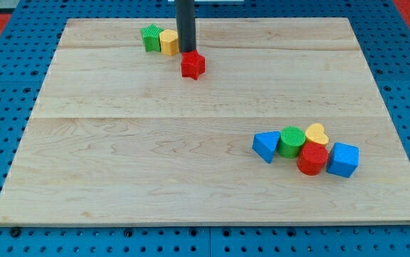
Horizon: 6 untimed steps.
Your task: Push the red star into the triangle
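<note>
Pale wooden board (191,171), made of jointed planks, lies on a blue perforated base (5,107) and fills most of the view. Near the view's top, left of centre, the dark rod (185,21) descends vertically; my tip (187,51) meets the board directly above the red star (193,66) as seen in the view, touching or just beside its upper edge. The rod is a plain straight shaft with no jaws, so it neither spreads nor pinches anything; it merely stands against the star. Just to the view's left of the tip sits a yellow block (168,42), its shape not clearly resolved, and touching that block's left side is a green star (151,38). These two lie side by side close to the board's top edge. Well apart, toward the view's lower right, five blocks form a tight cluster: a blue triangle (266,146) at the left end, a green cylinder (291,141) beside it, a yellow heart (316,134) behind and to the right, a red cylinder-like block (312,159) in front, and a blue cube-like block (343,160) at the right end. Red star and blue triangle are separated by a broad stretch of board, the star near the top and the triangle in the lower right.
</note>
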{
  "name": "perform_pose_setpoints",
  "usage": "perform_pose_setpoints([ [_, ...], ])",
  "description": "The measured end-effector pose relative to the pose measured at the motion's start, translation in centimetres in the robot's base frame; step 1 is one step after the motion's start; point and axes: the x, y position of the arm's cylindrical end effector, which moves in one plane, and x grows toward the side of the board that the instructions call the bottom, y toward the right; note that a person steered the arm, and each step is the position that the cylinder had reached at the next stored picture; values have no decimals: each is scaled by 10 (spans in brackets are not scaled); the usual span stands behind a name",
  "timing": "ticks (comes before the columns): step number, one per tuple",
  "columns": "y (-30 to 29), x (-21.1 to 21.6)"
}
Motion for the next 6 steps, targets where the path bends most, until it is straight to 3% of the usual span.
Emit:
perform_pose_setpoints([
  [1,7,26],
  [2,44,92],
  [3,46,117],
  [4,2,61],
  [5,-46,101],
  [6,-13,154],
])
